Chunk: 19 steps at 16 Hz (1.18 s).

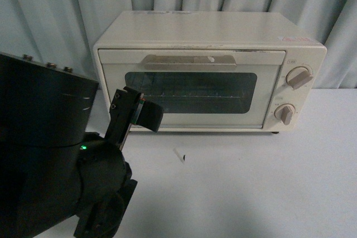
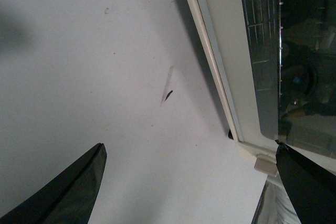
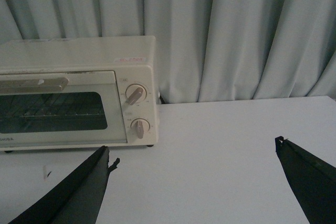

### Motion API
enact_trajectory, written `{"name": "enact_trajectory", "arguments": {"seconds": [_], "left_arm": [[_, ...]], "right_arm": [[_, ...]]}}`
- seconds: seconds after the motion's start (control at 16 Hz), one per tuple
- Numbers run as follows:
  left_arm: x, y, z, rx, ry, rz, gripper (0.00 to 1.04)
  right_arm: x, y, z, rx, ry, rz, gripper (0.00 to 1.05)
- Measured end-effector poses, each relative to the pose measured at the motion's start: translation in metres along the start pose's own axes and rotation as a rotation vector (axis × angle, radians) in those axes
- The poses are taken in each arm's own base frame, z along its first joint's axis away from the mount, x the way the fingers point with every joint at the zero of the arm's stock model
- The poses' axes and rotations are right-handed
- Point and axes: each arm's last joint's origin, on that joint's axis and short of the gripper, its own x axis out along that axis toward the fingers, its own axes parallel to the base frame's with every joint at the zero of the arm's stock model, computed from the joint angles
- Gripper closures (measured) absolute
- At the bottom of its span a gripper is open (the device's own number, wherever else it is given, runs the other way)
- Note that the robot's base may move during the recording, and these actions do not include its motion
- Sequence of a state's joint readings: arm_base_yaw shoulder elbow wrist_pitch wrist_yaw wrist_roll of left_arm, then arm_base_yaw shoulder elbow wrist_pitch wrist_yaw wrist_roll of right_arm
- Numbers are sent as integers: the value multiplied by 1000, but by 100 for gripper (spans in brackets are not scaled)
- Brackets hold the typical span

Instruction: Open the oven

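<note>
**Item:** cream-white boxy toaster oven (image 1: 206,32) with a glass-windowed door.
**Location:** far side of the white tabletop (image 1: 251,182), backed by a pale pleated curtain (image 1: 56,15); door shut.
**Handling (judged):** rigid shell, breakable glass pane, probably light enough to slide forward if tugged hard.
**Hold point:** beige bar handle (image 1: 189,61) along the door's top edge; draw it outward and down.
**Left gripper** (image 2: 190,148): jaws spread, empty, low by the door's left bottom corner, beneath the handle.
**Right gripper** (image 3: 191,144): spread, empty, off to the oven's right.
</note>
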<state>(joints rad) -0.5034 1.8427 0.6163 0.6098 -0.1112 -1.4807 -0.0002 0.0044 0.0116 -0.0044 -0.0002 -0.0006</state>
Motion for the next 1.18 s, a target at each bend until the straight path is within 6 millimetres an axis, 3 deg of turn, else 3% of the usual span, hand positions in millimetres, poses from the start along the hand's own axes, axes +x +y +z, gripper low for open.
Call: {"name": "enact_trajectory", "arguments": {"seconds": [0.31, 0.56, 0.87, 1.18], "left_arm": [[39, -6, 5, -45, -28, 10, 7], [52, -1, 11, -98, -55, 8, 7], [52, 0, 27, -186, -96, -44, 7], [41, 23, 27, -224, -97, -19, 7]], "right_arm": [[0, 0, 0, 0, 0, 0, 6], [0, 0, 0, 0, 0, 0, 6], [0, 0, 0, 0, 0, 0, 6], [0, 0, 0, 0, 0, 0, 6]]}}
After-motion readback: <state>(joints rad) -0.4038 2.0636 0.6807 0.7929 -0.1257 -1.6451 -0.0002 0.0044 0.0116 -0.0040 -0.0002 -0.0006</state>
